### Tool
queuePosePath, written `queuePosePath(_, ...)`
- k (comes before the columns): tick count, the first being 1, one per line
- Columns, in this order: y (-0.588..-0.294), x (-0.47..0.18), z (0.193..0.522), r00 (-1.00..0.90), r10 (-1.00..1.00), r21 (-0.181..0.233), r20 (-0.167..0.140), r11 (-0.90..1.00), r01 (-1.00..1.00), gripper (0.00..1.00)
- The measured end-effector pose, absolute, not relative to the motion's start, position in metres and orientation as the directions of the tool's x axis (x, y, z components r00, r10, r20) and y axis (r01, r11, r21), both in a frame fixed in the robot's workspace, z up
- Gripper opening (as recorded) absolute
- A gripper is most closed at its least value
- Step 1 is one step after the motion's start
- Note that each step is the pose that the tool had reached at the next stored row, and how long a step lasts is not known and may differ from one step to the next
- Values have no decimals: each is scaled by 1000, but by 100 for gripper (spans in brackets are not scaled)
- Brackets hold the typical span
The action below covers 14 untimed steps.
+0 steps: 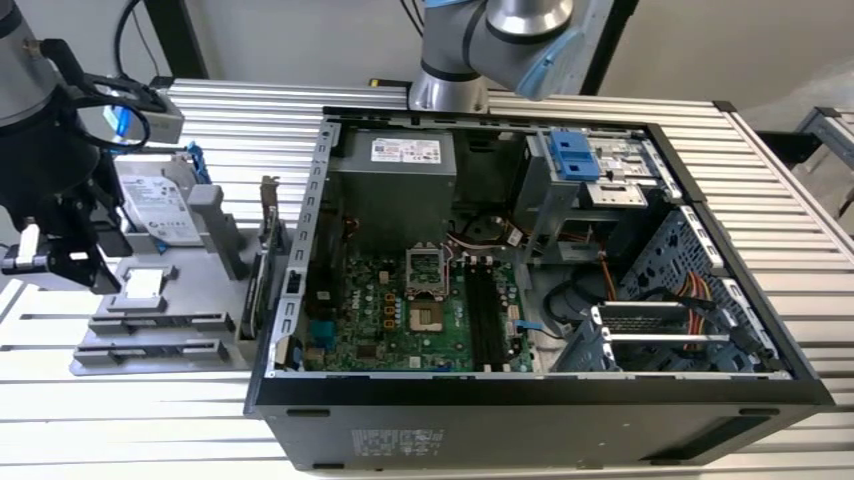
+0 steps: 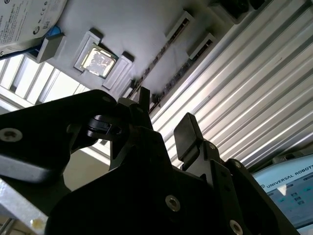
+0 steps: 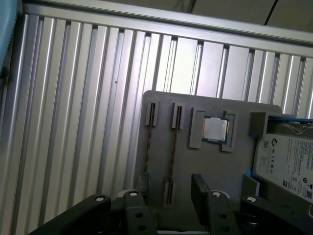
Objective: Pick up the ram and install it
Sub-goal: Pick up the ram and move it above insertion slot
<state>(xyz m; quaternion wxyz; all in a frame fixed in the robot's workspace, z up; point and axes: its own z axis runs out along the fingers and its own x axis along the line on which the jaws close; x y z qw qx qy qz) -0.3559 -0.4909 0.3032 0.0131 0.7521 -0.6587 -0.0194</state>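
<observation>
1. The ram (image 3: 173,147) stands on its thin edge in a slot of the grey holder (image 3: 215,166). Its long axis runs straight away from the gripper toward the holder's far edge.
2. A second stick (image 3: 151,137) stands parallel in the next slot. A processor chip (image 3: 215,129) and a hard drive (image 3: 291,164) sit on the ram's other side.
3. The gripper (image 3: 168,188) hovers over the ram's near end with its fingers spread, grasping nothing.
4. The exterior view shows the open computer case (image 1: 534,250), to the exterior view's right of the holder.
</observation>
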Motion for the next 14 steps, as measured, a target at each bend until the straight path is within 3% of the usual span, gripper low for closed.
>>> queuePosePath(14,-503,-356,302,131,-991,49,-12,-132,-990,100)
